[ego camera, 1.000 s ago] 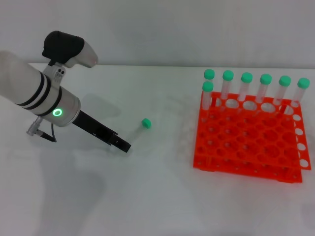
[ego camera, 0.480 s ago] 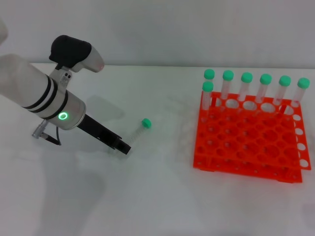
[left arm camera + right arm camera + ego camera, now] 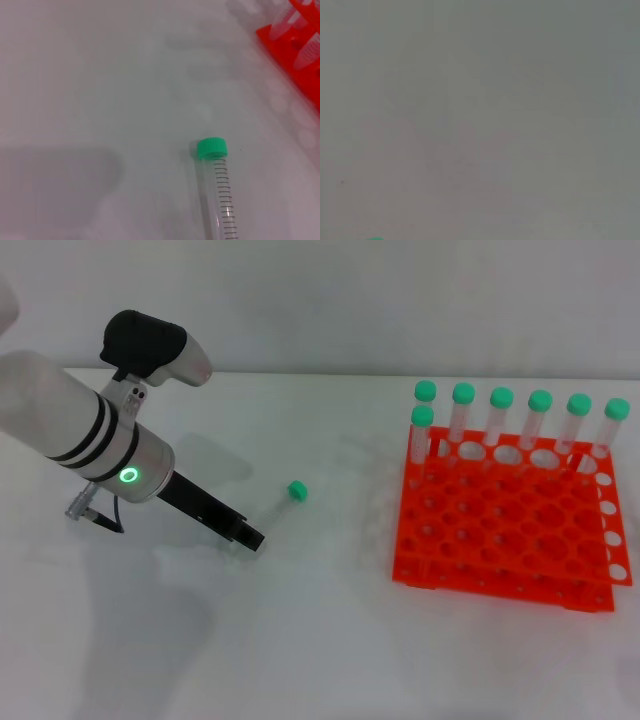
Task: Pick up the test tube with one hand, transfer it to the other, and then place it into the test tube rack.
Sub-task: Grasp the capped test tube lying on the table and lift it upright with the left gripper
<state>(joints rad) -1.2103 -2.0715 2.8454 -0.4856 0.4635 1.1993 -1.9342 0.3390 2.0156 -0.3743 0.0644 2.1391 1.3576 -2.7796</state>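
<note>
A test tube with a green cap point(image 3: 296, 490) lies flat on the white table, its clear body pointing toward my left gripper point(image 3: 247, 534). The gripper reaches down to the table, its tip close to the tube's bottom end. In the left wrist view the tube point(image 3: 218, 185) lies on the table with its cap and printed graduations showing. The orange-red test tube rack point(image 3: 500, 535) stands at the right and a corner of it shows in the left wrist view point(image 3: 290, 45). My right gripper is out of view.
Several green-capped tubes point(image 3: 500, 420) stand upright along the rack's back rows. Bare white table lies between the lying tube and the rack. The right wrist view shows only a plain grey surface.
My left arm has shifted slightly down, with its tip still by the tube's end. The tube's cap has not moved.
</note>
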